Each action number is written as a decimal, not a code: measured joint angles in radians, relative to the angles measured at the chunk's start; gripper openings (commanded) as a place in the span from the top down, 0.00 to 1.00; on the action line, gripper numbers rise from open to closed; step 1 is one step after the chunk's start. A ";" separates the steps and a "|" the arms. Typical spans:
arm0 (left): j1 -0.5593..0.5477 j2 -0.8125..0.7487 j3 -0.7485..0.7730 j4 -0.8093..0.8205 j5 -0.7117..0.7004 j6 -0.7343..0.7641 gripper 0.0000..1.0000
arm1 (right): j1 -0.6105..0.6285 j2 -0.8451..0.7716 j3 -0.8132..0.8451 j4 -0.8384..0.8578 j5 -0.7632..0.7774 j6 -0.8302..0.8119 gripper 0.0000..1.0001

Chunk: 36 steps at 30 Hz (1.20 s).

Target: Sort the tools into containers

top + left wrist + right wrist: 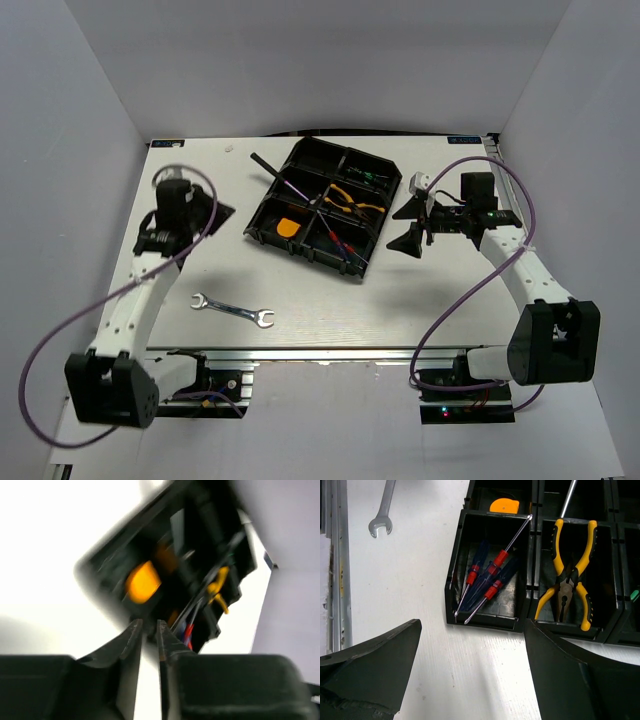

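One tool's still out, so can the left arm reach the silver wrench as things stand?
Probably yes. The silver wrench lies alone on bare table, on the left arm's side, with nothing over it, and the left gripper holds nothing.

Both arms [135,300] wear white shells with black joint housings; purple cables [470,290] loop behind matte-black wedge fingers [560,675].

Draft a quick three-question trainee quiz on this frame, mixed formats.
1. True or false: the silver wrench lies inside the tray.
2. The yellow-handled pliers lie: A on the bare table; B in the compartment beside the screwdrivers; C on the wrench.
3. Fill in: the right claw is ___, holding nothing.
Key: 1 false; 2 B; 3 open.
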State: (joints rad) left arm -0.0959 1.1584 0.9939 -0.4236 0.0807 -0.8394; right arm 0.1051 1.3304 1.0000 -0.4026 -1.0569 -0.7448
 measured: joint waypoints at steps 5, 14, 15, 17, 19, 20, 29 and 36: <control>0.009 -0.088 -0.176 -0.243 -0.055 -0.209 0.46 | 0.000 0.004 0.000 -0.018 0.006 -0.023 0.11; 0.011 0.023 -0.231 -0.468 -0.103 -0.381 0.26 | 0.000 0.012 0.000 -0.022 0.017 -0.023 0.11; 0.012 0.044 -0.230 -0.471 -0.103 -0.381 0.27 | 0.000 0.012 0.000 -0.022 0.020 -0.023 0.11; 0.012 0.091 -0.230 -0.475 -0.102 -0.381 0.30 | 0.000 0.012 0.000 -0.022 0.027 -0.022 0.11; 0.012 0.135 -0.230 -0.480 -0.100 -0.379 0.32 | 0.000 0.012 0.000 -0.022 0.032 -0.022 0.11; 0.012 0.150 -0.230 -0.483 -0.100 -0.378 0.33 | 0.000 0.012 0.000 -0.022 0.034 -0.022 0.11; 0.012 0.208 -0.254 -0.470 -0.099 -0.347 0.41 | 0.008 0.028 0.000 -0.023 0.037 -0.014 0.10; 0.015 0.219 -0.324 -0.439 -0.088 -0.335 0.46 | 0.058 0.048 0.003 -0.041 0.042 -0.009 0.11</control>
State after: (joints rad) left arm -0.0811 1.3777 0.6701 -0.8623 -0.0074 -1.1740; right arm 0.1635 1.3785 1.0027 -0.4438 -1.0153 -0.7536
